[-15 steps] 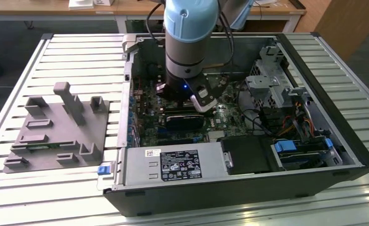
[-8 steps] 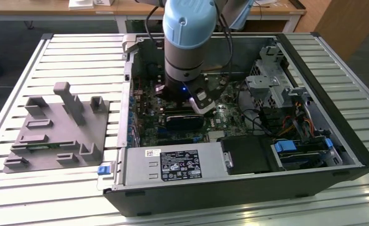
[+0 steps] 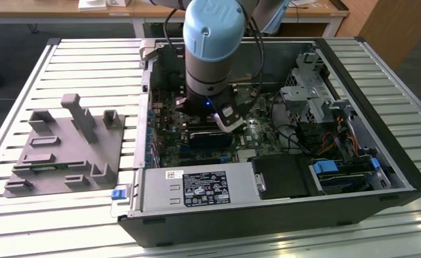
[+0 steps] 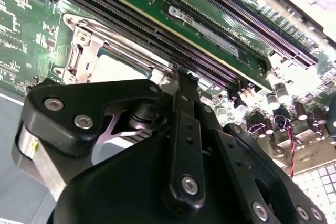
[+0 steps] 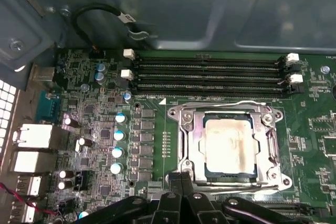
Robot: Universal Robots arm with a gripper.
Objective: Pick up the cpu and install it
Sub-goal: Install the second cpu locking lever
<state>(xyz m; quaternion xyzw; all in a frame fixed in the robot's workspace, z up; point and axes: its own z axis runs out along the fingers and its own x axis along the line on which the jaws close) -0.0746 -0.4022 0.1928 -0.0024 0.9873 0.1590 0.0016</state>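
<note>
Cpu (image 5: 230,147) sits seated in the metal-framed socket (image 5: 185,145). Hand (image 5: 181,178) at the socket's 6 o'clock edge, fingers pressed together, holding nothing.

The cpu (image 5: 230,147) lies flat in its dark, metal-framed socket (image 5: 185,145) on the green motherboard (image 5: 310,150), square with the frame and level. In the first wrist view its top is pale silvery metal with a blotchy, cream-tinged sheen, edged by a thin darker border. In the second wrist view I see just a pale corner of it (image 4: 122,69) beyond my pincer (image 4: 181,85).
</note>
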